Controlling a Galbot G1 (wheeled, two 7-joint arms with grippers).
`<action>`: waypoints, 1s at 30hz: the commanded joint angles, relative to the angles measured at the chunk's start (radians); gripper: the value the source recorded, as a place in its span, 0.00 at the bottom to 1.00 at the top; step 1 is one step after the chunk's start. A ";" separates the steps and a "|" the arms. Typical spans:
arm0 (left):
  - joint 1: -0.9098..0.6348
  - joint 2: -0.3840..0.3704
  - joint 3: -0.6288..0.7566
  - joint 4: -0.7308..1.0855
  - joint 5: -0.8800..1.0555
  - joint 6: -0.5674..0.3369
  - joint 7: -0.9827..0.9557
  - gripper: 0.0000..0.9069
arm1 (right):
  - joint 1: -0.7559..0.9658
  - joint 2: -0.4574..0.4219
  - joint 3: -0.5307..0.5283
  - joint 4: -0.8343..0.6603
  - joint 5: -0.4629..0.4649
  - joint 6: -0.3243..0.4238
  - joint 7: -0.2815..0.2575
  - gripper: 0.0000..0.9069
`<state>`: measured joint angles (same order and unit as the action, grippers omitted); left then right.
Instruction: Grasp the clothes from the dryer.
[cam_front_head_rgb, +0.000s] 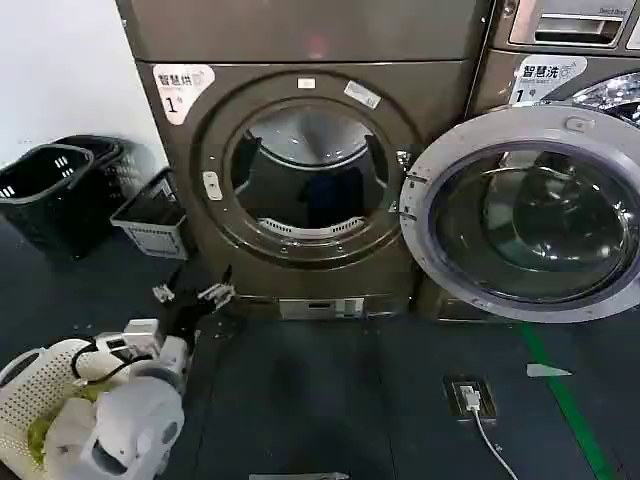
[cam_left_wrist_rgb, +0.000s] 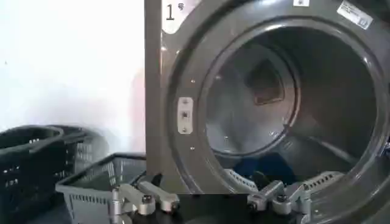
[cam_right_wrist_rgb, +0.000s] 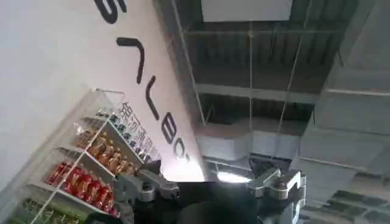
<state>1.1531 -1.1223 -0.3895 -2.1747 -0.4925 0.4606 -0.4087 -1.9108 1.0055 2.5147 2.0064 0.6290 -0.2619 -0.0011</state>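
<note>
The jaws of the left gripper (cam_front_head_rgb: 190, 294) stand wide open with nothing between them, low in the left of the head view, in front of the lower left of the dryer (cam_front_head_rgb: 300, 170). In the left wrist view the same gripper (cam_left_wrist_rgb: 210, 204) shows at the bottom edge, its two grey fingers spread apart and aimed at the open porthole. The right gripper (cam_right_wrist_rgb: 210, 185) points up toward a ceiling of ducts and beams, its jaws likewise spread and holding nothing; a rack of bottles (cam_right_wrist_rgb: 91, 170) stands against a white wall with dark lettering beside it.

The dryer fills the upper centre of the head view, a brown-bronze machine with a white hexagonal sticker (cam_front_head_rgb: 182, 88) at its upper left corner. Its door (cam_front_head_rgb: 525, 215) is swung open to the right, covering the front of a second machine (cam_front_head_rgb: 565, 60). Inside the steel drum lies a dark blue piece of clothing (cam_left_wrist_rgb: 262, 169), low near the front lip.

The floor (cam_front_head_rgb: 330, 400) is dark, with a green stripe (cam_front_head_rgb: 565, 405) at lower right and a floor socket with a white cable (cam_front_head_rgb: 470, 398). Black baskets (cam_front_head_rgb: 60, 185) and a grey basket (cam_front_head_rgb: 150, 215) stand against the white wall at left; a white basket (cam_front_head_rgb: 30, 400) holding yellow-green cloth sits at the lower left corner.
</note>
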 joint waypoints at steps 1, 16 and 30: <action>-0.001 0.002 0.001 -0.002 0.002 0.000 0.000 1.00 | 0.001 0.000 0.000 -0.001 0.004 0.008 -0.021 1.00; -0.008 0.007 0.001 -0.003 0.003 0.000 0.000 1.00 | 0.002 0.002 0.012 -0.003 0.030 0.014 -0.018 1.00; -0.016 0.004 0.006 0.007 0.003 0.001 -0.001 1.00 | 0.011 0.001 0.003 -0.003 0.031 0.020 -0.019 1.00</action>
<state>1.1385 -1.1189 -0.3854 -2.1704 -0.4893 0.4605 -0.4094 -1.8989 1.0066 2.5169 2.0032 0.6583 -0.2414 -0.0189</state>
